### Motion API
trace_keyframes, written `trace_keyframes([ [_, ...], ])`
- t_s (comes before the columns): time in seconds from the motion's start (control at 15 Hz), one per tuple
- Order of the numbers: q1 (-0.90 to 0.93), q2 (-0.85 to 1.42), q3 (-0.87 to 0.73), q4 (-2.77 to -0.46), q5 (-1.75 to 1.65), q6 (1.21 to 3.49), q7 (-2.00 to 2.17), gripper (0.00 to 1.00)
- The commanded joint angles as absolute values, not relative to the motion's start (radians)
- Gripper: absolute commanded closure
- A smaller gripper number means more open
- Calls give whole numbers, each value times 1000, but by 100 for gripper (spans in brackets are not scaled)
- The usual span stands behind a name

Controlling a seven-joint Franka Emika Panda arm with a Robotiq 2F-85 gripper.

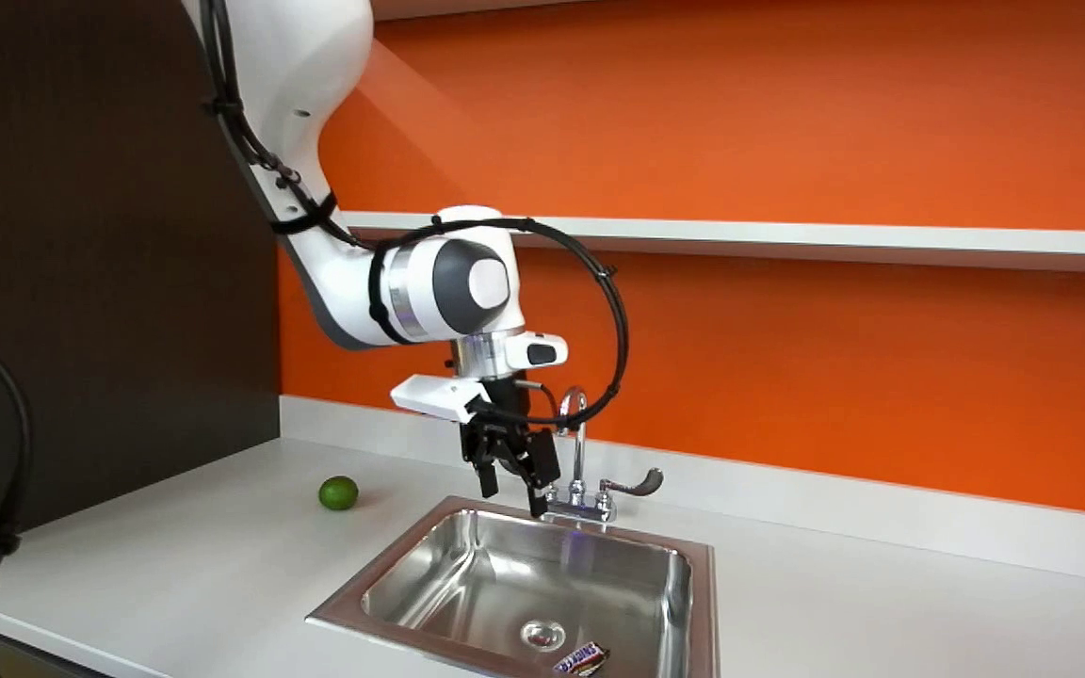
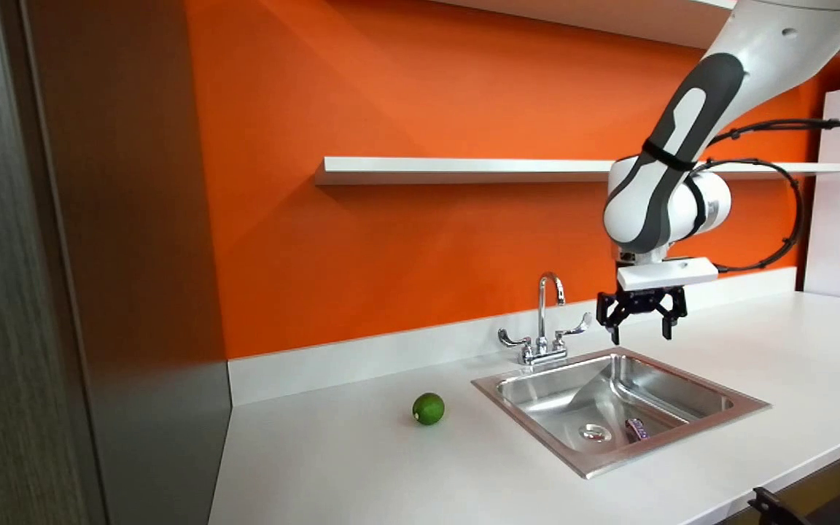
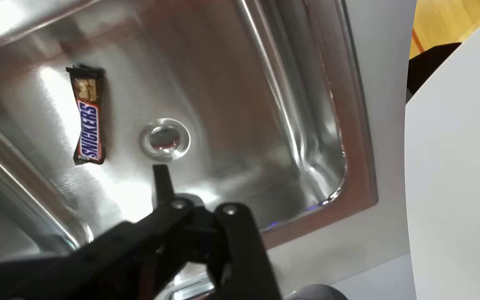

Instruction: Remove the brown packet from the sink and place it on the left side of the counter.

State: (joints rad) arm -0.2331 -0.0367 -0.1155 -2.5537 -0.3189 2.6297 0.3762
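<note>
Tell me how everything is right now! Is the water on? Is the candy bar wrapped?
Sink: no pooled water showing
Drain: can't tell if open or plugged
Candy bar: wrapped, lying in the sink near the drain
Faucet: no water seen running
End effector: open, holding nothing
Green fruit: looks whole, resting on the counter

Both exterior views look across the tabletop (image 2: 318, 474) toward the wall (image 1: 787, 113). In an exterior view the aim slants left, near enough that the frame's bottom edge crops the sink (image 1: 495, 593); in an exterior view it slants right, past the lime (image 2: 428, 409). They share sink, lime, tap (image 2: 542, 354) and tool (image 2: 641, 337). The wrist view looks steeply down (tool at its bottom) close over the sink.
</note>
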Motion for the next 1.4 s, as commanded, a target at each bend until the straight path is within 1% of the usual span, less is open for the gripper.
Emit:
trace_keyframes([
  [0.0, -229, 78, -158, -2494, -364, 2684, 439, 0],
  [0.6, -145, 321, -285, -2376, -320, 2774, 438, 0],
  [1.33, -62, 578, -342, -2246, -142, 2835, 413, 0],
])
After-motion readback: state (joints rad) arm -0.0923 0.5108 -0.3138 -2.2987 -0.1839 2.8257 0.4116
